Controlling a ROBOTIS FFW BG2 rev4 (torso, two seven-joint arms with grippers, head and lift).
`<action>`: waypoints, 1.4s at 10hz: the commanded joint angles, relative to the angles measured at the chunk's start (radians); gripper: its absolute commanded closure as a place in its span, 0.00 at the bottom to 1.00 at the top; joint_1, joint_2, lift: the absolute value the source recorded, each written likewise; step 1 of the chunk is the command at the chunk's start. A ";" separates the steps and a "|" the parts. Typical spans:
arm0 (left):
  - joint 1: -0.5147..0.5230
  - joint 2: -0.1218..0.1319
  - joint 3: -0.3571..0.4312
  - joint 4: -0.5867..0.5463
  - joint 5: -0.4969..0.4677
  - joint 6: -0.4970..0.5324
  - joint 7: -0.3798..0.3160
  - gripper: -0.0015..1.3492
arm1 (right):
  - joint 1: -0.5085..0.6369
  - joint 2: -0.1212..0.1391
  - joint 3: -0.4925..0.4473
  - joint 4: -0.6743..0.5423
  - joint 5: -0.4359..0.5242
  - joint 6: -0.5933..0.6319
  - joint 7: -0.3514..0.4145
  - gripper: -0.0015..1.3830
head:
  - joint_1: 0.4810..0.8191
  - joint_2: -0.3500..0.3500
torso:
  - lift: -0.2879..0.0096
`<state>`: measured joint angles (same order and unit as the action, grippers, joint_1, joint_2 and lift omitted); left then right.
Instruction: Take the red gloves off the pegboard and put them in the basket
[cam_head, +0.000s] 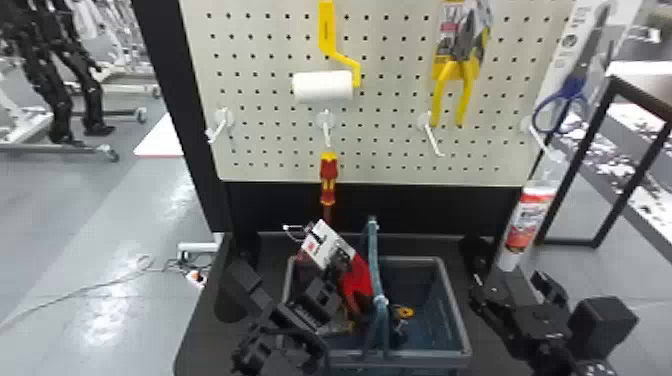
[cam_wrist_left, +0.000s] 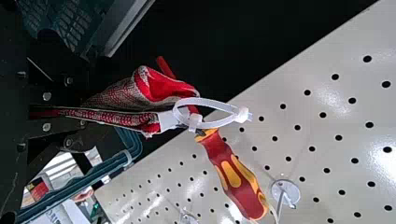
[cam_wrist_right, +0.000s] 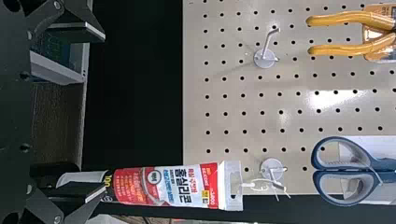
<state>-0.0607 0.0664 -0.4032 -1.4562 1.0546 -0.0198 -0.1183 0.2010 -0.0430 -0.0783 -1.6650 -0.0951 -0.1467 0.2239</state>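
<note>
Black bench (cam_head: 200, 325) under a white pegboard (cam_head: 275, 45), shiny grey floor (cam_head: 100, 250) to the left. Gloves (cam_head: 358, 280) red and grey knit, white tag, zip tie loop at the tag end; over the basket's (cam_head: 454, 305) left side, beside its upright handle (cam_head: 373, 250). Left gripper (cam_head: 332, 292) clamped on gloves. Right gripper (cam_head: 512, 287) fingers apart, near the hanging tube (cam_head: 531, 220). Screwdriver (cam_head: 328, 172) hangs behind gloves. Basket's right half has room around a small yellow item (cam_head: 404, 312).
</note>
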 joint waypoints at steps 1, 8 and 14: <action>-0.005 0.006 -0.025 0.011 0.044 -0.005 0.000 0.90 | -0.002 0.000 0.002 0.004 0.000 -0.002 0.000 0.12 | 0.20 0.50 | 0.63; -0.031 0.007 -0.023 0.022 0.012 0.017 -0.049 0.15 | -0.003 0.000 0.003 0.007 -0.002 -0.005 0.002 0.12 | 0.20 0.50 | 0.63; -0.034 0.006 -0.019 0.022 -0.004 0.021 -0.058 0.17 | -0.005 0.000 0.005 0.008 -0.002 -0.005 0.002 0.12 | 0.20 0.50 | 0.63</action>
